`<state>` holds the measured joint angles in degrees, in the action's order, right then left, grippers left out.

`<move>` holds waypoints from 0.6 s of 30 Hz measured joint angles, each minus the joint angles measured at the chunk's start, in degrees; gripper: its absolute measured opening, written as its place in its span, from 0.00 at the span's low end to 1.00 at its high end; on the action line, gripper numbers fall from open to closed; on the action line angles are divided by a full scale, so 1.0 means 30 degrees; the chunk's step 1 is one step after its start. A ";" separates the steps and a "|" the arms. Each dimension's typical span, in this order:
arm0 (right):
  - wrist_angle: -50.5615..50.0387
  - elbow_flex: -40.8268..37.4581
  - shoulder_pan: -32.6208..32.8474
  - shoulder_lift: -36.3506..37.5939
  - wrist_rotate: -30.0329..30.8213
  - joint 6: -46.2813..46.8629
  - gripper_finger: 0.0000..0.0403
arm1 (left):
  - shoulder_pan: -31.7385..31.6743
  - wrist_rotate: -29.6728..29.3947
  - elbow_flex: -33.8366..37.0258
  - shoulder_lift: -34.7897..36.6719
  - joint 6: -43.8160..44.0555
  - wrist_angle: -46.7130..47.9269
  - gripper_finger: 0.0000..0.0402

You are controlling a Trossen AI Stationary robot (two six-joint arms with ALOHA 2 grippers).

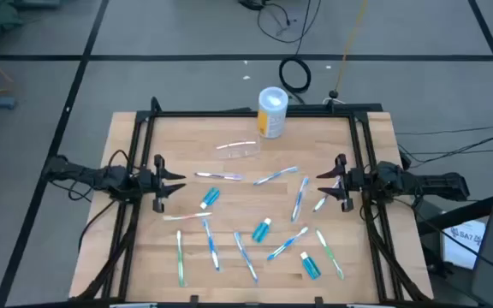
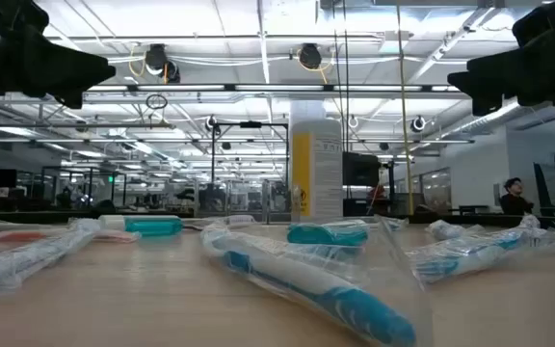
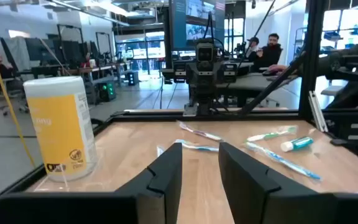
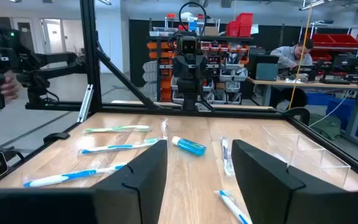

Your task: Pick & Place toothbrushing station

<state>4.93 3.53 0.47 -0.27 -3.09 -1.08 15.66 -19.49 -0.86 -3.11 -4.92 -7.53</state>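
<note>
The toothbrushing station, a small clear plastic holder with compartments, stands upright on the far middle of the wooden table, near the yellow container. It also shows in the right wrist view as the clear, square-cornered holder. My left gripper (image 1: 181, 184) hovers open at the table's left side, pointing right, with nothing between its fingers (image 3: 199, 152). My right gripper (image 1: 321, 182) hovers open at the right side, pointing left, also with nothing in it (image 4: 199, 149). Both stand clear of the holder.
A tall yellow container with a white-blue lid (image 1: 272, 112) stands at the far edge. Several wrapped toothbrushes (image 1: 276, 177) and small blue toothpaste tubes (image 1: 262, 229) lie scattered over the middle and near half. A black frame (image 1: 255, 112) rims the table. People sit in the room beyond.
</note>
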 joint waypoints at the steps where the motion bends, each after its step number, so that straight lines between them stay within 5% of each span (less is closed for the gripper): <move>1: 0.0003 -0.0007 -0.0006 -0.0005 0.0002 0.0000 0.42 | 0.0007 0.0002 0.0000 0.0000 -0.0183 -0.0001 0.28; 18: 0.0000 -0.0007 0.0000 -0.0007 0.0006 0.0000 0.43 | 0.0005 0.0000 0.0000 0.0000 -0.1217 -0.0005 0.28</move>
<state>4.93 3.51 0.47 -0.29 -3.07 -1.08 15.68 -19.49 -0.86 -3.11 -8.57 -7.55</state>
